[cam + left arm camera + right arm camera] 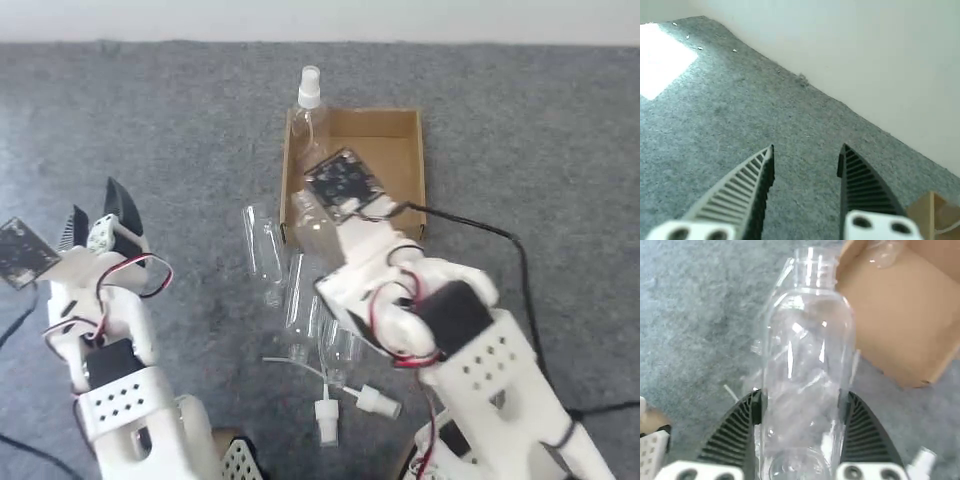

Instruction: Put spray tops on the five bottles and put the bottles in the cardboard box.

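L hand point(807, 150) half open, holds nothing, up over bare table point(180, 120). To its right, uncapped bottles point(262, 245) lie flat, w/ loose spray tops point(327, 420) nearer the arm bases. R hand point(802, 396) clamped round clear bottle point(807, 355), neck bare, cardboard box point(900, 330) just beyond its fingertips. Risk: slick plastic may slip or twist in grip; boxing it now = no top fitted.

Clear, glossy plastic is shown in the bottle point(805, 365), matt brown cardboard in the box point(905, 305), rough grey felt-like cloth on the surface point(150, 120), and ribbed black plastic on the left tool point(807, 150).
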Controlling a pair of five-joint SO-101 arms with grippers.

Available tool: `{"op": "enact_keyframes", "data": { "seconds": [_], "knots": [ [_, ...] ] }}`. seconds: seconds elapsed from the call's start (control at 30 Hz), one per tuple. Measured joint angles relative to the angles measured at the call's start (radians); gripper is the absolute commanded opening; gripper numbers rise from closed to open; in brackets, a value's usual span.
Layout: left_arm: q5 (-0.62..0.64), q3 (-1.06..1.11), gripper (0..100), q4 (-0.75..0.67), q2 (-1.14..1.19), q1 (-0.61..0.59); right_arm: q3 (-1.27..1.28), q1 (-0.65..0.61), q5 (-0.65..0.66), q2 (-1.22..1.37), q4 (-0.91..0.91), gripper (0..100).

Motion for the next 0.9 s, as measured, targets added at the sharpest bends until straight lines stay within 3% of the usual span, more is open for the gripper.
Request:
{"op": "enact_keyframes", "data": {
  "seconds": [0.5,0.9],
  "knots": [
    [-0.006,0.0,20,0.0,0.0,-0.002,0.0,0.152,0.055,-0.098,0.094,6.9],
    [-0.006,0.0,20,0.0,0.0,-0.002,0.0,0.442,0.199,-0.098,0.204,7.1]
  ]
}}
